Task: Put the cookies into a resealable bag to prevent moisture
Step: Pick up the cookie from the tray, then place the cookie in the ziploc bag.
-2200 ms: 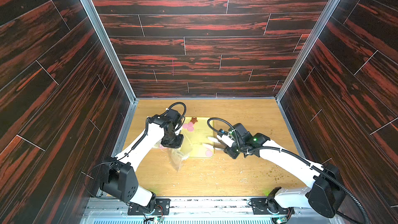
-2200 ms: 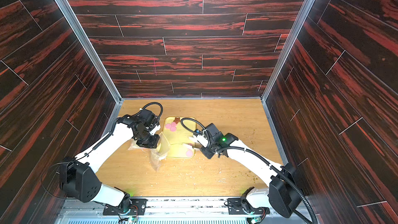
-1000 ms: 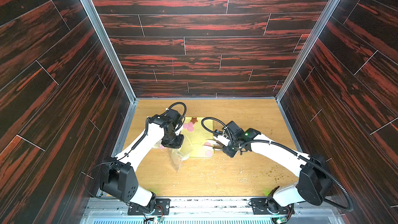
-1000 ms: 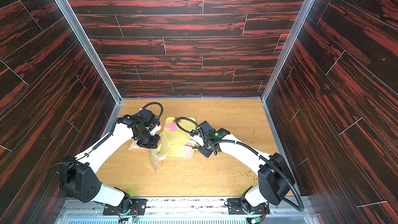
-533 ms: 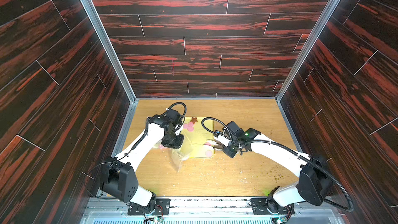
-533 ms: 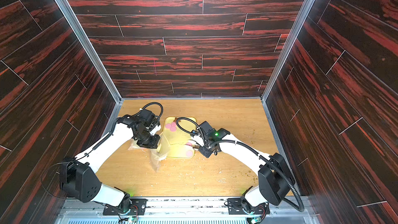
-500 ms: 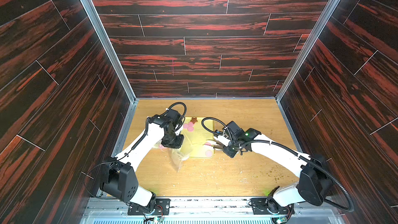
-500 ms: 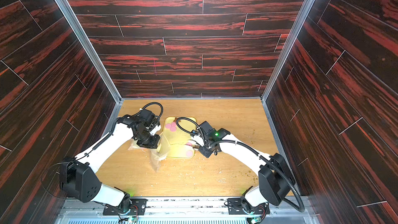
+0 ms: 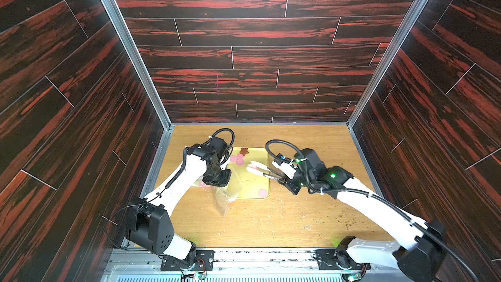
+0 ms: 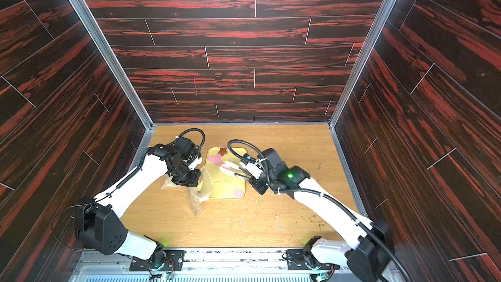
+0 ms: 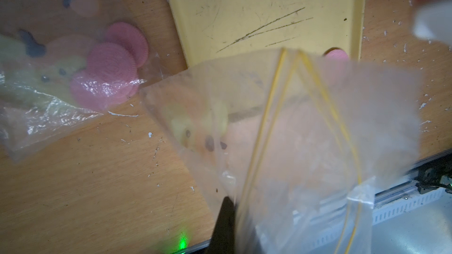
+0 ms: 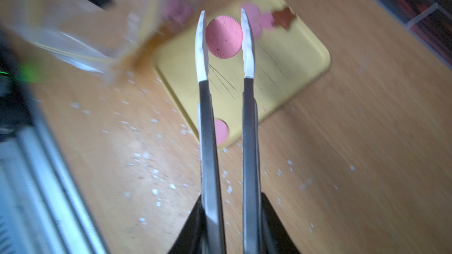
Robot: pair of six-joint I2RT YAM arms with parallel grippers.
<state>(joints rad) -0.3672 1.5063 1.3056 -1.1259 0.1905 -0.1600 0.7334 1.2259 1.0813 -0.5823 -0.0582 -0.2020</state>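
From above, the left gripper (image 9: 217,181) hides its own fingertips under its black body. In the left wrist view only one dark finger (image 11: 224,221) shows, the other lost behind film. Its jaws are together, pinching the rim of a clear plastic resealable bag (image 11: 305,118) with thin yellow seal lines, which hangs at the 8 o'clock corner of the flat yellow rectangular tray (image 9: 252,183).

A second clear printed bag (image 11: 44,108) lies on the wooden table (image 9: 271,221) off the tray's 9 o'clock side, tucked under that wrist. The overlapping pink discs (image 11: 111,69) inside number about three. A lone pink disc (image 9: 262,193) at the tray's 5 o'clock corner is half covered by bag film in the left wrist view and by a finger in the right wrist view.

The left arm is bent, its wrist pointing straight down. The right arm reaches in high from 4 o'clock, with its long white-tipped fingers (image 12: 247,45) over the tray's middle. The right gripper (image 12: 222,28) is clamped edge-on around a round pink cookie (image 12: 224,37), lifted clear of the tray.

A brown star-shaped cookie (image 9: 244,151) and a few pink cookies (image 9: 238,160) sit at the tray's 11 o'clock corner.
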